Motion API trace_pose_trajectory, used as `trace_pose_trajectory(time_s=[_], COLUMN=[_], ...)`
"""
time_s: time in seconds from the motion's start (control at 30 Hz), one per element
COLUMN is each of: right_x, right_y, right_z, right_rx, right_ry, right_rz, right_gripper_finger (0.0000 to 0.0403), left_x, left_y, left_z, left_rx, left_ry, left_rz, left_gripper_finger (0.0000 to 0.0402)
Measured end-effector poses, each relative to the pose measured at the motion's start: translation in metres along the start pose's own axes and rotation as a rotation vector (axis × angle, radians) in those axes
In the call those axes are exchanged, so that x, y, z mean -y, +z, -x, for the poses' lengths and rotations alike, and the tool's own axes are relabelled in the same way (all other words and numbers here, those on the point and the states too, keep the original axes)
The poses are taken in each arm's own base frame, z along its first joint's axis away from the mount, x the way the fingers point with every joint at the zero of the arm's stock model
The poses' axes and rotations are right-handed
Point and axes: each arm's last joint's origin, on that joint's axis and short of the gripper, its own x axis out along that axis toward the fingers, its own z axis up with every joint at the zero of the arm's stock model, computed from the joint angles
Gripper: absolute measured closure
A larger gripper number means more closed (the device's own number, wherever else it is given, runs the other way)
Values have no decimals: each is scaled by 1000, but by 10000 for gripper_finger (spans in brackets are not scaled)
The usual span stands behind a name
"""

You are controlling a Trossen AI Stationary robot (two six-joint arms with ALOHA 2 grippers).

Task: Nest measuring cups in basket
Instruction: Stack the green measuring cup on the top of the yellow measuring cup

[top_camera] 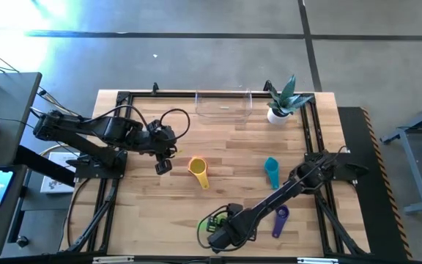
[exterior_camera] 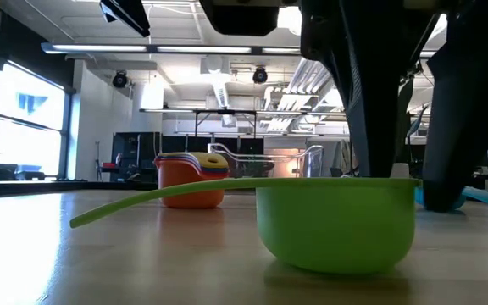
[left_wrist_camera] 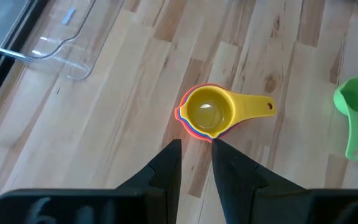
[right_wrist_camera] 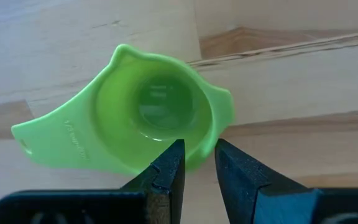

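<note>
A green measuring cup rests on its base near the table's front edge, its handle pointing toward the left. My right gripper points down over it, narrowly open; one finger stands over the bowl, the other outside the rim, and I see no touch. A stack of nested cups with a yellow one on top sits mid-table. My left gripper hangs above and to the left of it, narrowly open and empty. The clear basket stands at the far edge.
A teal cup lies right of centre and a purple cup near the front right, beside my right arm. A small white plant pot stands just right of the basket. Bare wood lies between the stack and the basket.
</note>
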Motion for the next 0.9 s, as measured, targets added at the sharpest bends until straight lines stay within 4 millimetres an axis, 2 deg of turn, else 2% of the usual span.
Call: trace_pose_trajectory(time_s=[0.33,0.43,0.6,0.9], right_x=[-5,-5,-4,-8], right_y=[7,8,8,12], right_z=[-4,-5,-5,-1], right_rx=[12,14,18,9], right_ry=[-19,-22,-29,-60], right_rz=[-9,-2,17,101], right_gripper_finger=[323,338,393,398], left_x=[0,0,0,0], left_y=[0,0,0,-1], left_z=[0,0,0,0], left_rx=[0,0,0,-15], left_ry=[0,0,0,-13], left_rz=[-31,-36,-53,-65], left_gripper_finger=[323,323,323,323])
